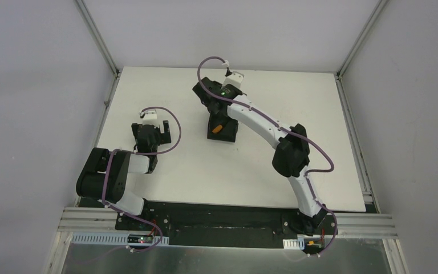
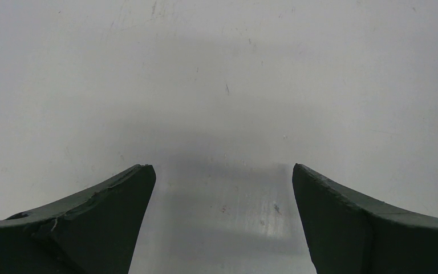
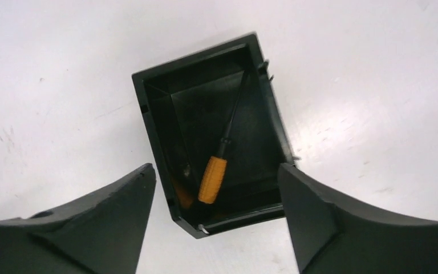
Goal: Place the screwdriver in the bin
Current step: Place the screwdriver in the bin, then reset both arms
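The left arm [image 1: 140,164] and right arm [image 1: 256,119] have white tubular links between bulky black joint housings. A purple cable [image 1: 210,58] runs externally along each arm. Each wrist carries a white camera block [image 1: 235,78]; a green indicator [image 1: 223,93] glows on the right wrist. The fingers [image 3: 91,228] are matte black, curved, tapering to blunt tips, with chipped edges.

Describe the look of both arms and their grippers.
Both the left arm and right arm have white links with black joints, each trailed by a purple cable. The left gripper and right gripper have dark, curved, tapering fingers.
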Robot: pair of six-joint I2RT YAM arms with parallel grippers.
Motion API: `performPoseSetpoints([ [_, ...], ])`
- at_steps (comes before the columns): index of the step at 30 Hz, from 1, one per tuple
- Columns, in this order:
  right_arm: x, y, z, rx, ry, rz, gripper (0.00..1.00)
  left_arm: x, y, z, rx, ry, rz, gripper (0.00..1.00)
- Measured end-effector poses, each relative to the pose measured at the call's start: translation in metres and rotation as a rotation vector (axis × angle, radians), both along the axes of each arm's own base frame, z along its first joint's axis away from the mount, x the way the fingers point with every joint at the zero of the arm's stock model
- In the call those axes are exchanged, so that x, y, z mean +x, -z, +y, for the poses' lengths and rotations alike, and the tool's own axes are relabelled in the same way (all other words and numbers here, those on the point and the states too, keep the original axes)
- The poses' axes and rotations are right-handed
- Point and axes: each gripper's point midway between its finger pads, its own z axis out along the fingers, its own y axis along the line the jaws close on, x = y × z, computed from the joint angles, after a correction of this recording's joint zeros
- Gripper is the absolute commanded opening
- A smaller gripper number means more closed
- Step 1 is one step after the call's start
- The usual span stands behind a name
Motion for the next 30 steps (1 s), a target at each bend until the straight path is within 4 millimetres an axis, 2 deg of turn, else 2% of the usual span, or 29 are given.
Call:
performPoseSetpoints([
  [6,-0.003,-0.071,-0.029,-0.088,-0.062,-0.097,0.99,0.0,0.0,0.0,0.0,0.0,0.0,0.99],
  [10,-0.007,-0.102,-0.06,-0.153,-0.072,-0.126,0.99,0.0,0.0,0.0,0.0,0.0,0.0,0.99],
  [13,-0.01,-0.109,-0.096,-0.205,-0.056,-0.111,0.99,0.0,0.0,0.0,0.0,0.0,0.0,0.99],
  [16,-0.009,-0.103,-0.137,-0.243,-0.024,-0.071,0.99,0.0,0.0,0.0,0.0,0.0,0.0,0.99],
  [17,-0.008,-0.095,-0.16,-0.259,-0.008,-0.042,0.99,0.0,0.0,0.0,0.0,0.0,0.0,0.99],
  [22,-0.007,-0.064,-0.219,-0.323,0.005,0.062,0.99,0.0,0.0,0.0,0.0,0.0,0.0,0.99],
  [30,-0.017,-0.027,-0.258,-0.27,-0.127,0.13,0.99,0.0,0.0,0.0,0.0,0.0,0.0,0.99],
])
